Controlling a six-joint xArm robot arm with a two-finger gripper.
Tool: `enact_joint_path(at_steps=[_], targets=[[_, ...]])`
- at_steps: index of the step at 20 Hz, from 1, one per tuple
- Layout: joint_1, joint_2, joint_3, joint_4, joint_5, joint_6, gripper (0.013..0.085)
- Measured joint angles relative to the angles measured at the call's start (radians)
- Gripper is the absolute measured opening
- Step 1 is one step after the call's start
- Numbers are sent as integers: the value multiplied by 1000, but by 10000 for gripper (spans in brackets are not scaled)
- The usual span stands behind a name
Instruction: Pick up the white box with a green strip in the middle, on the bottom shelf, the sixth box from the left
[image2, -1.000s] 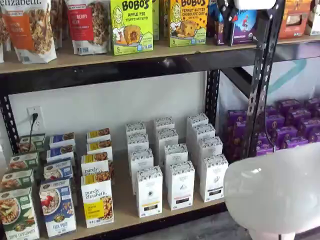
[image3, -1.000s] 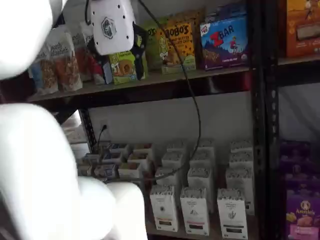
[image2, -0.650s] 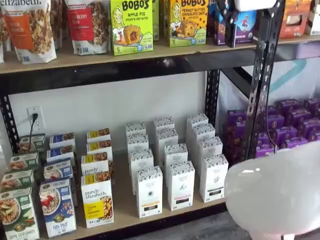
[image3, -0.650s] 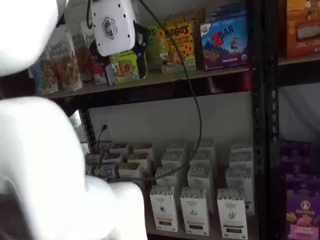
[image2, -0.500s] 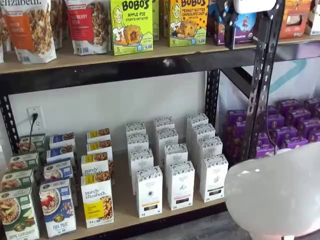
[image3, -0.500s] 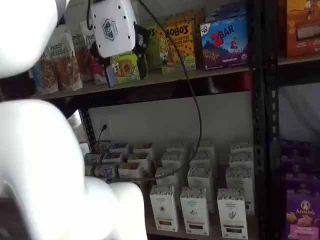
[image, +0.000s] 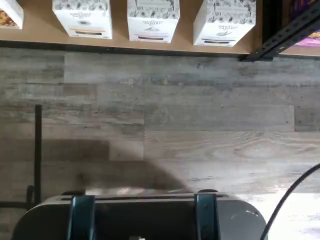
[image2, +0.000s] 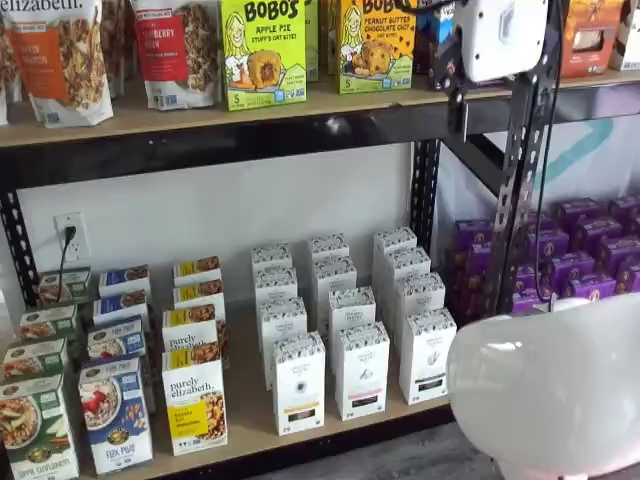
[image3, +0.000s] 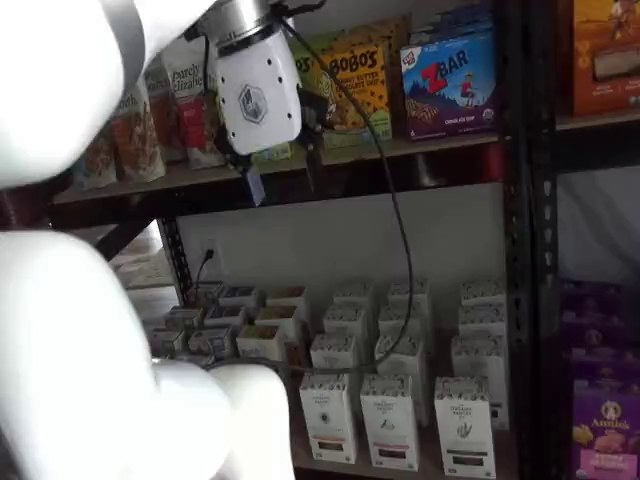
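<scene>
The white box with a green strip (image2: 427, 357) stands at the right end of the front row of white boxes on the bottom shelf (image2: 245, 400). It also shows as the rightmost front box (image3: 465, 425) in a shelf view, and in the wrist view (image: 225, 19) beside a black post. My gripper (image3: 280, 178) hangs well above it, level with the upper shelf's front rail. Its two black fingers are open, with a plain gap and nothing between them. Its white body (image2: 500, 35) shows near the right post.
Two more white boxes (image2: 298, 385) (image2: 360, 370) stand left of the target, with cereal and granola boxes (image2: 195, 400) further left. Purple boxes (image2: 580, 250) fill the neighbouring rack behind a black post (image2: 520, 170). White arm links (image2: 555, 390) (image3: 80, 340) block the foreground. A cable (image3: 395, 220) hangs down.
The gripper has come down from the upper shelf's goods to the level of that shelf's rail, and its fingers now show fully. The boxes have not moved.
</scene>
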Motion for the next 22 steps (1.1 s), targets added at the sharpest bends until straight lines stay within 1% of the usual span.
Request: enact_joint_path(at_steps=[2,6,9,11,13,15,18,19,21,22], targets=[[-18,-9,48,-3,-44,-14,850],[-55,-36,155,9,-159,-39,850],[-61,-40,236,-1,-242,-38,850],[-57,-46,286,-16,-303,-27,850],[-64,-47,333,-12,-365,-27,850],[-73,-31,363,-1,-405,-34,850],[-66,-8,406,-26,-473,-15,850],[-70,4,416,-24,-492,-18,850],[-94,29,440,11,-539,-47,850],[-99,40,453,14,-564,-51,850]])
